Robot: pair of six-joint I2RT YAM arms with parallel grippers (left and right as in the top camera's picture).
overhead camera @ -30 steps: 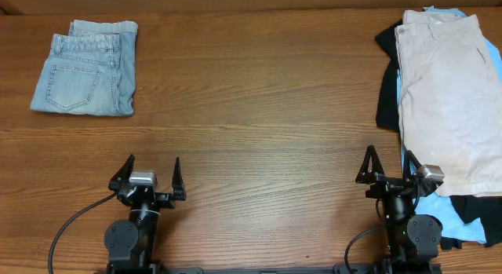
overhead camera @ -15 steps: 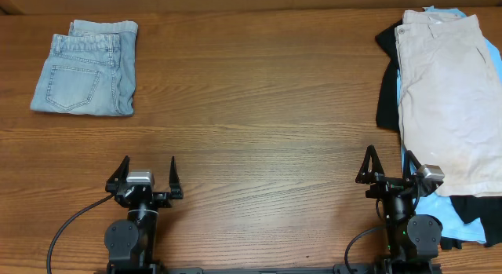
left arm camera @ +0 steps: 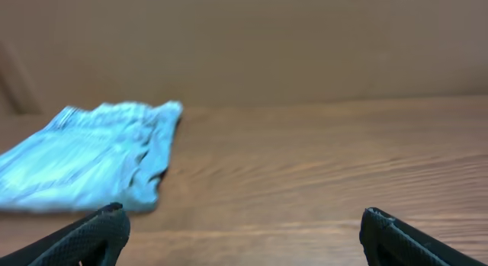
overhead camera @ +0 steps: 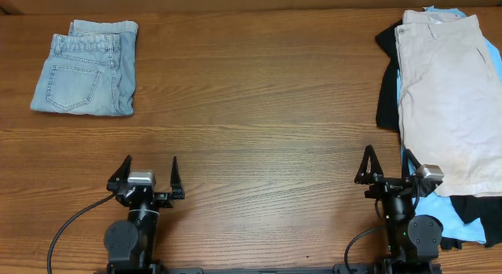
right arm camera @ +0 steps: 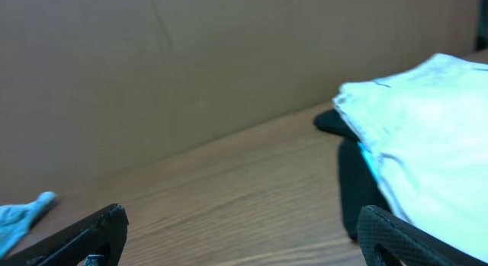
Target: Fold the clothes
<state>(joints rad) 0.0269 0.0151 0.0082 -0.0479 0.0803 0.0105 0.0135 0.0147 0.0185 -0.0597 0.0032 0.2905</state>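
Note:
Pale beige khaki shorts lie spread on top of a pile at the table's right edge, over a black top and a sky-blue top. The shorts also show in the right wrist view, with the black top beneath them. My right gripper is open and empty at the front right, its right finger at the pile's edge. My left gripper is open and empty at the front left, over bare table.
Folded light-blue denim shorts lie at the back left, also in the left wrist view. A brown wall stands behind the wooden table.
My left gripper has shifted very slightly at the front left. The right arm and the clothes have not moved.

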